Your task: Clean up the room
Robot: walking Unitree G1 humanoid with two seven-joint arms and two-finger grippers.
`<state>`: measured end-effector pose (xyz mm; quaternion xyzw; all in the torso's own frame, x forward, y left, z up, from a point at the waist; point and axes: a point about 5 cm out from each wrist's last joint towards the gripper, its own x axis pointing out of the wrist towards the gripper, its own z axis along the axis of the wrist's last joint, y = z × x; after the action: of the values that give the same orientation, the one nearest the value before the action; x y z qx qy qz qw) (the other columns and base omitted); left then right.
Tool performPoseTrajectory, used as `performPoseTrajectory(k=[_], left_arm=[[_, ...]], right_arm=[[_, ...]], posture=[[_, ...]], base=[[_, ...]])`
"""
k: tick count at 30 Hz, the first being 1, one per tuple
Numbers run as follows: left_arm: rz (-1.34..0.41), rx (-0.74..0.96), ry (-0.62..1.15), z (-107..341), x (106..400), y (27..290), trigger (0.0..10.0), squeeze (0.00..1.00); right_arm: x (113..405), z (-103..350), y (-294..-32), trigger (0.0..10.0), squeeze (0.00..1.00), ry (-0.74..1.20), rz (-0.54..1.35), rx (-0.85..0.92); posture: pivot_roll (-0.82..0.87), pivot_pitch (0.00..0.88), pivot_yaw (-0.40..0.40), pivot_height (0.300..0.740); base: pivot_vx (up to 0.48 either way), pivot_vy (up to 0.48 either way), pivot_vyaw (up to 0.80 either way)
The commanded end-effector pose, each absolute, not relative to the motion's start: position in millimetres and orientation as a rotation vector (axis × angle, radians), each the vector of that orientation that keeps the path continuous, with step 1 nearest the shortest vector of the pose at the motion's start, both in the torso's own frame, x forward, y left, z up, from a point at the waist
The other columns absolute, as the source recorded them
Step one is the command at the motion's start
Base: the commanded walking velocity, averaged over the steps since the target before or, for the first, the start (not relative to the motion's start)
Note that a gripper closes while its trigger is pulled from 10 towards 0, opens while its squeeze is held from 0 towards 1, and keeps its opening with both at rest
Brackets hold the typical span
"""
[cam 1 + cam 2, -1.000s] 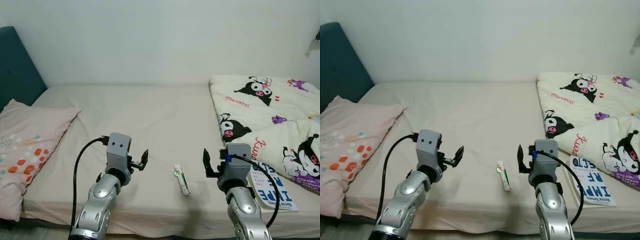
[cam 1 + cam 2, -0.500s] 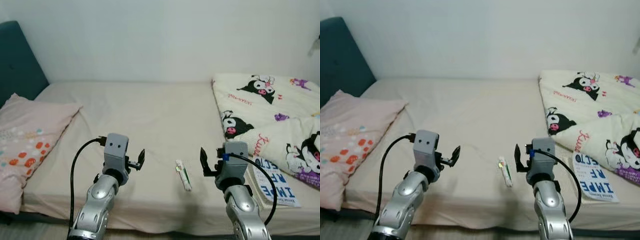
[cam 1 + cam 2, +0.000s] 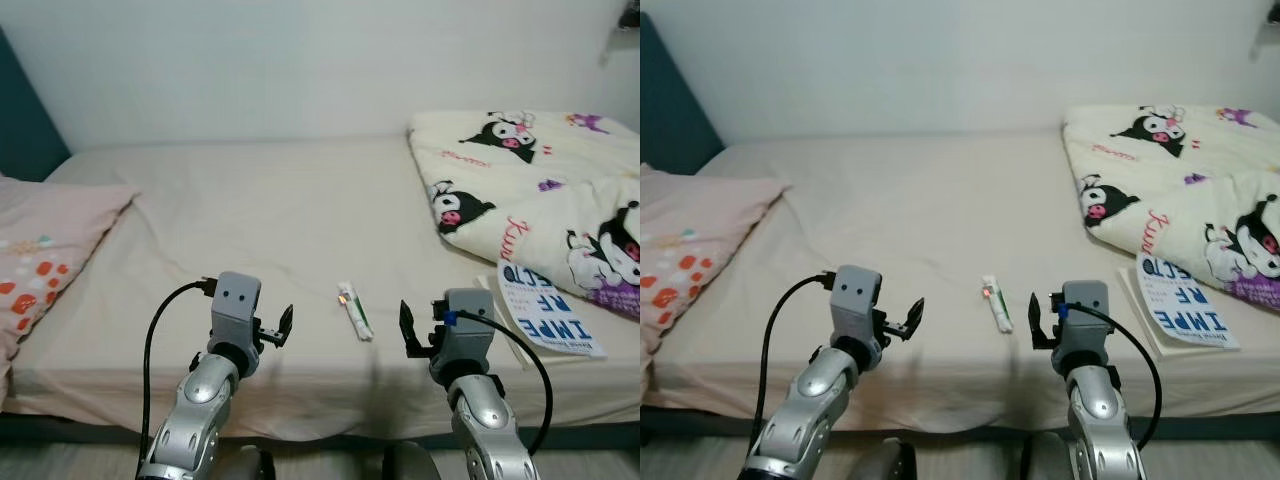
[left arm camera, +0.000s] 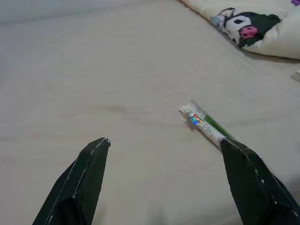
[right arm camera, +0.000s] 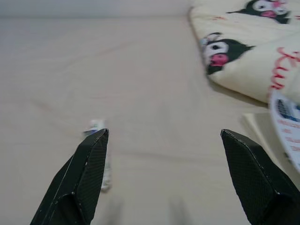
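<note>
A white and green tube (image 3: 354,309) lies on the beige bed sheet (image 3: 260,220), near the front edge. My left gripper (image 3: 277,330) hovers open and empty to the tube's left, above the bed's front edge. To the right of the tube my right gripper (image 3: 414,335) is held at the same height, also open and empty. In the left wrist view the tube (image 4: 206,124) lies ahead, close to one finger (image 4: 243,173). The right wrist view has the tube (image 5: 97,125) partly hidden behind a finger (image 5: 89,173).
A cartoon-print blanket (image 3: 540,190) is bunched on the bed's right side, with a blue and white book (image 3: 545,320) by its front. A pink patterned pillow (image 3: 40,260) lies at the left. A white wall (image 3: 300,60) stands behind the bed.
The whole view has shifted: the camera has moved, and the bed's front edge and the floor below it now show. Both grippers stay open; the tube lies where it was.
</note>
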<state>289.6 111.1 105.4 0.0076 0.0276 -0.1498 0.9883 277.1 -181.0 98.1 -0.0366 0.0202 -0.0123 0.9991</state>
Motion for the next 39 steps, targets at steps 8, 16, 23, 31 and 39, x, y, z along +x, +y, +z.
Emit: performPoseTrajectory(k=[8,16,23,31,39], left_arm=[[-0.294,0.025,0.079,101.8,288.0,116.3,10.0,0.00],[-0.255,0.030,0.044,109.0,284.8,136.8,10.0,0.00],[-0.199,0.046,-0.027,125.7,270.3,162.1,10.0,0.00],[-0.207,0.117,-0.020,134.1,246.1,174.7,10.0,0.00],[-0.390,0.185,-0.024,149.6,220.8,172.4,10.0,0.00]], right_arm=[[287.1,91.5,-174.3,10.0,0.00,0.103,0.007,-0.083],[321.6,88.4,-161.5,10.0,0.00,0.174,0.069,-0.091],[351.3,102.0,-143.1,10.0,1.00,0.147,0.156,-0.037],[366.1,98.8,-121.0,10.0,1.00,0.226,0.249,-0.052],[375.1,104.1,-98.5,10.0,1.00,0.265,0.310,-0.085]], posture=[[0.00,0.087,0.036,0.583],[0.02,0.165,-0.011,0.583],[0.07,0.243,-0.060,0.583],[0.15,0.327,-0.093,0.583],[0.22,0.376,-0.119,0.583]], base=[[0.000,0.000,0.00],[0.000,0.000,0.00],[0.000,0.000,0.00],[0.000,0.000,0.00],[0.000,0.000,0.00]])
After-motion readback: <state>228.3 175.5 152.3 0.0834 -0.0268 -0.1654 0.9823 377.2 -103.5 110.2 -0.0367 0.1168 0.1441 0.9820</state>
